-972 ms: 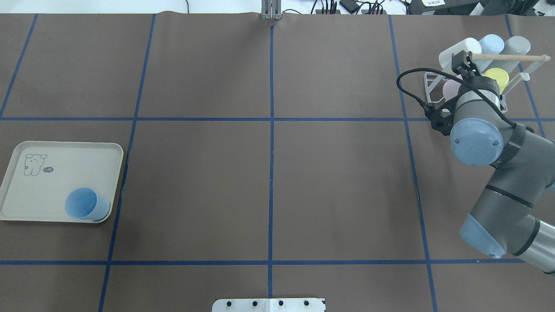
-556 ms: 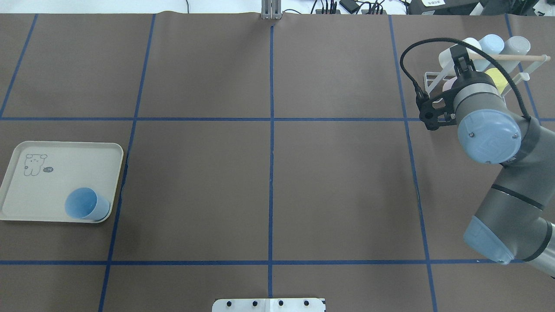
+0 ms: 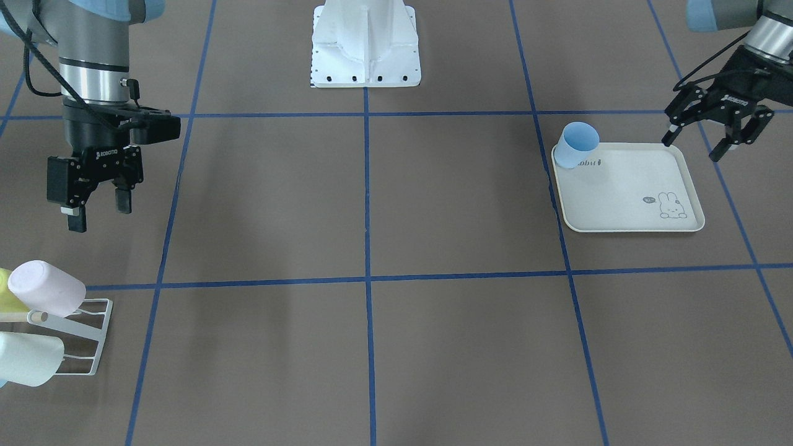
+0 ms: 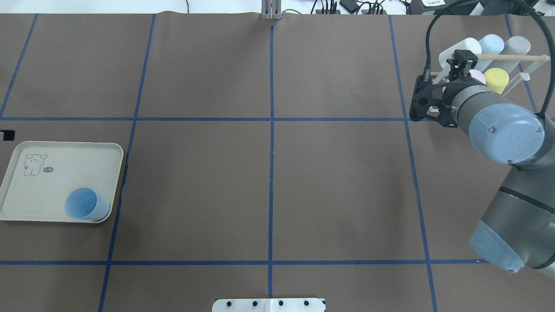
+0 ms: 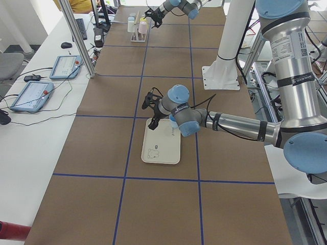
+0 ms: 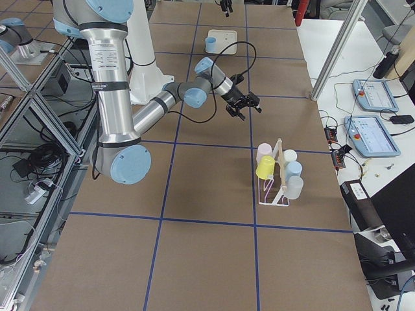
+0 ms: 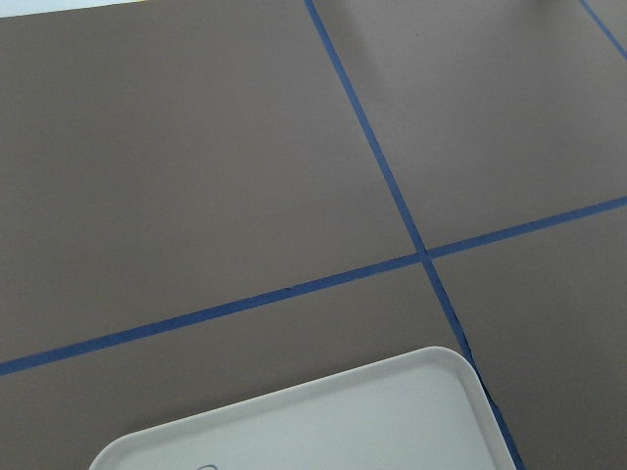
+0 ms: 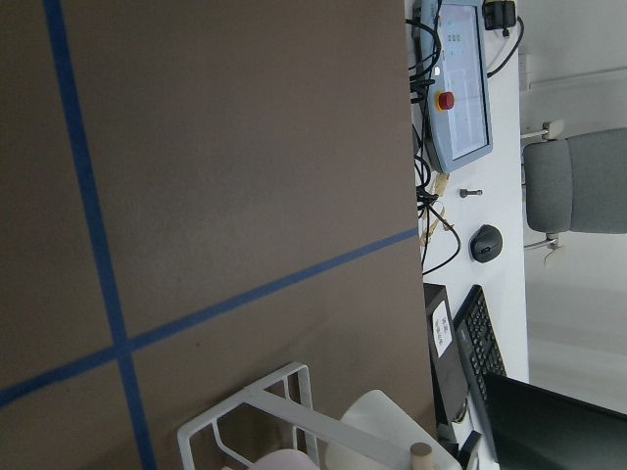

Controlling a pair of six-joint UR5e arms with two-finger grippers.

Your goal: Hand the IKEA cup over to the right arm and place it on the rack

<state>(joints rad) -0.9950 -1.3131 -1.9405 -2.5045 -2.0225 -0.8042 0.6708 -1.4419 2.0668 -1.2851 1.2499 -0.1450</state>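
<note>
The blue IKEA cup (image 4: pixel 86 203) stands mouth up on the cream tray (image 4: pixel 52 182), in the tray's corner nearest the robot's base (image 3: pixel 365 49) and the middle of the table (image 4: pixel 269 182); nothing touches it. The left tool (image 3: pixel 697 142) hangs above the table just off the tray's other robot-side corner, beyond the tray's outer edge; its jaws are spread wide and hold nothing; its wrist camera looks down on one rounded corner of the tray and the blue tape lines (image 7: pixel 392 191) past it.

The right arm (image 4: pixel 505 130) reaches out at the end of the table well apart from the tray; the right tool (image 3: pixel 100 214) points downward there, jaws wide and empty. It is near the white wire rack (image 3: pixel 99 337) but clear of it, on the rack's robot side. The rack carries five cups slanted on its prongs: a pink cup (image 3: pixel 46 288) and a yellow cup (image 4: pixel 496 78) on one side of its wooden dowel (image 4: pixel 511 56); a white cup (image 4: pixel 459 47), a pale blue cup (image 4: pixel 490 43) and a grey cup (image 4: pixel 516 45) on the other.
</note>
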